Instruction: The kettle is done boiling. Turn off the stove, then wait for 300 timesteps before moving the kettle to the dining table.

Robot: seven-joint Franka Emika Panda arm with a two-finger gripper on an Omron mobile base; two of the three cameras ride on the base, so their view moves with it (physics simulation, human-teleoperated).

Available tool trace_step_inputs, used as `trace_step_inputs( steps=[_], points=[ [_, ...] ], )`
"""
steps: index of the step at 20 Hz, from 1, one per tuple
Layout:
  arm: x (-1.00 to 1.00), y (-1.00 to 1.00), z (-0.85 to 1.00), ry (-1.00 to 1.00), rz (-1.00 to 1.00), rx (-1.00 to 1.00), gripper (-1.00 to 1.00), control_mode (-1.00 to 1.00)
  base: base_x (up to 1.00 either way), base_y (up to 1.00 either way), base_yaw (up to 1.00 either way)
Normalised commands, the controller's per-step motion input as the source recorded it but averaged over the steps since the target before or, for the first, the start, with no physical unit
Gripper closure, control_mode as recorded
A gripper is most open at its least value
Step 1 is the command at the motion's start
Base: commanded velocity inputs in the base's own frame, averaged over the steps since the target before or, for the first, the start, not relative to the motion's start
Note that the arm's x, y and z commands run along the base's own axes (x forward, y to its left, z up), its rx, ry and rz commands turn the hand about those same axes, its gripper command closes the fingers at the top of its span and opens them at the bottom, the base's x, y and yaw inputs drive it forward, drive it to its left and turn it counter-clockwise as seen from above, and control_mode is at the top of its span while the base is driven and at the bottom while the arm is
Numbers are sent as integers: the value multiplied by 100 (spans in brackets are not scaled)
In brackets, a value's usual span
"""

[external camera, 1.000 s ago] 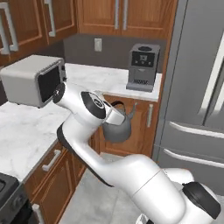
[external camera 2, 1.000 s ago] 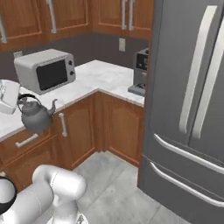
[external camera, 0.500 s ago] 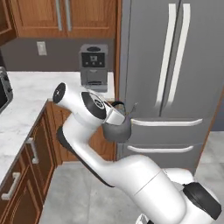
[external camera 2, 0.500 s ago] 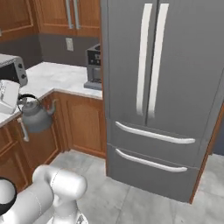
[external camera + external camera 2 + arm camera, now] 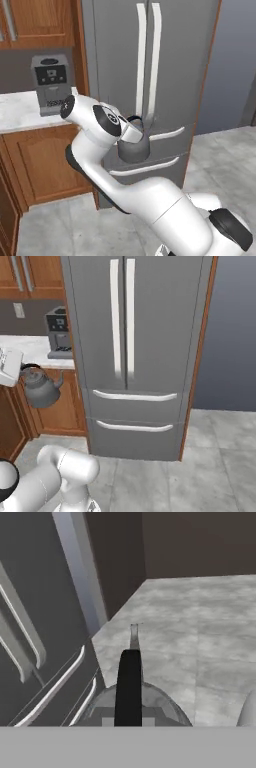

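Note:
The kettle [image 5: 132,150] is a squat dark-grey pot with a black loop handle, and it hangs in the air in front of the fridge's lower doors. My gripper [image 5: 135,125] is shut on the handle from the side opposite the spout. From the right base view the kettle [image 5: 40,390] hangs at the left edge beside the white hand, gripper [image 5: 22,368] closed on the handle, spout pointing right. In the hand view the black handle [image 5: 129,687] runs up the middle over the kettle's lid, with the thin spout [image 5: 134,636] beyond. The stove and the dining table are out of view.
A tall grey fridge [image 5: 150,75] [image 5: 130,331] stands straight ahead. Left of it a coffee machine [image 5: 50,82] sits on a marble counter [image 5: 20,112] above wooden cabinets [image 5: 45,160]. Grey tiled floor [image 5: 215,456] stretches to the right.
The whole picture has slid left as the base turned right: microwave and corner counter are gone, the fridge is now central. The kettle stays held in the same grip.

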Motion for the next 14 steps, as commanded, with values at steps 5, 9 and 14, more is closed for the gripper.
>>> trace_step_inputs(
  steps=[5,9,14],
  points=[
    [0,0,0,0,0,0,100,100,-27,-18,-50],
    [0,0,0,0,0,0,100,100,-26,-17,-50],
    [0,0,0,0,0,0,100,100,-22,-16,-50]
  ],
)
